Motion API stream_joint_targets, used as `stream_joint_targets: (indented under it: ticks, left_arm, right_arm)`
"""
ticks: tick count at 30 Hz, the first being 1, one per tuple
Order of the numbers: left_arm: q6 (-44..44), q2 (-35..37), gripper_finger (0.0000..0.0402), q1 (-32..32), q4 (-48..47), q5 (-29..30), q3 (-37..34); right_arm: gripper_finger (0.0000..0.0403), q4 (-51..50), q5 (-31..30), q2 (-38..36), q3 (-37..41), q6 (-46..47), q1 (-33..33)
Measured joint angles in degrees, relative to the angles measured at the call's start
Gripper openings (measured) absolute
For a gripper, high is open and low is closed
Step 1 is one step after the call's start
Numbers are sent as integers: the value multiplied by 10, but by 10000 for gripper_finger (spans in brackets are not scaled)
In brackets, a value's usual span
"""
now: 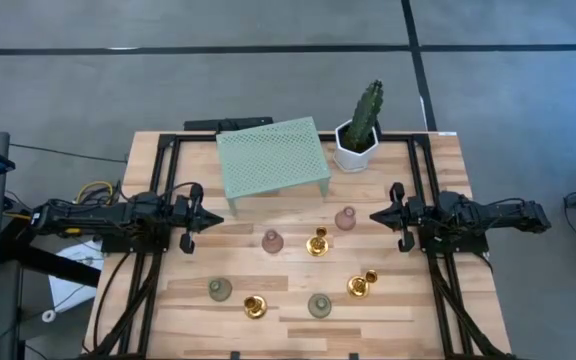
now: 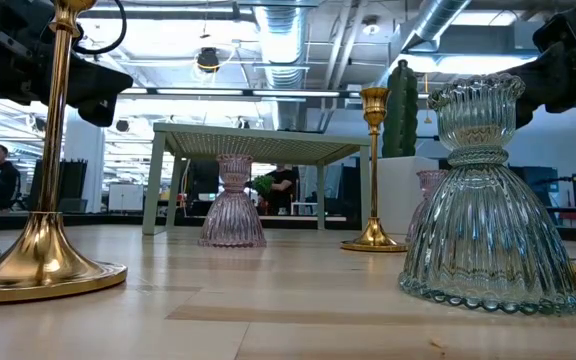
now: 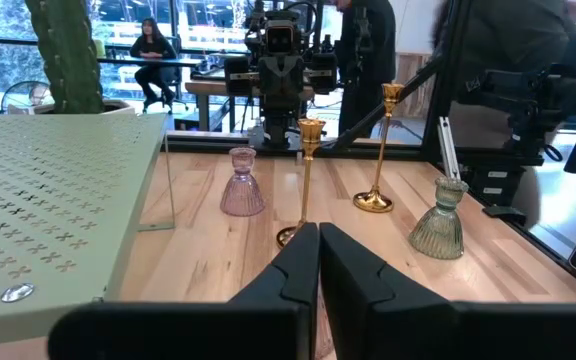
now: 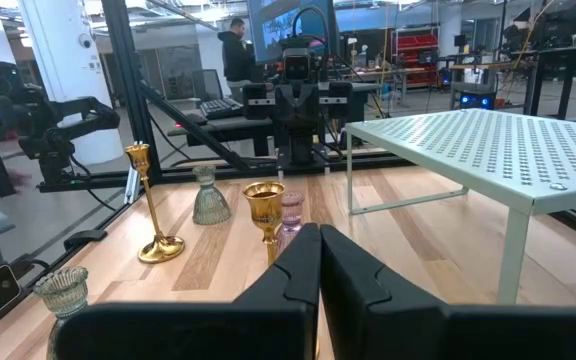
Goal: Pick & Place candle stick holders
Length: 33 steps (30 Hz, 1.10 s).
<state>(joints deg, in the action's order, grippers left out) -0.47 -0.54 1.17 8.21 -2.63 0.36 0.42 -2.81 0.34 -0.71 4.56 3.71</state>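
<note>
Several candle stick holders stand on their round bases on the wooden table. Two are pink, three are gold, and two are grey-green. My left gripper is shut and empty at the table's left, pointing right toward the holders. My right gripper is shut and empty at the table's right, pointing left, close to the right pink holder.
A pale green perforated shelf stands on legs at the table's far middle. A white hexagonal pot with a cactus stands to its right. People show in the room beyond the table.
</note>
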Motion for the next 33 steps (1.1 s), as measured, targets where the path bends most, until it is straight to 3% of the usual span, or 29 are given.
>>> stream_joint_targets:
  ticks: [33]
  left_arm:
    - [-1, 0, 12, 0, 6, -13, 0]
  right_arm:
    - [0, 3, -2, 0, -2, -9, -1]
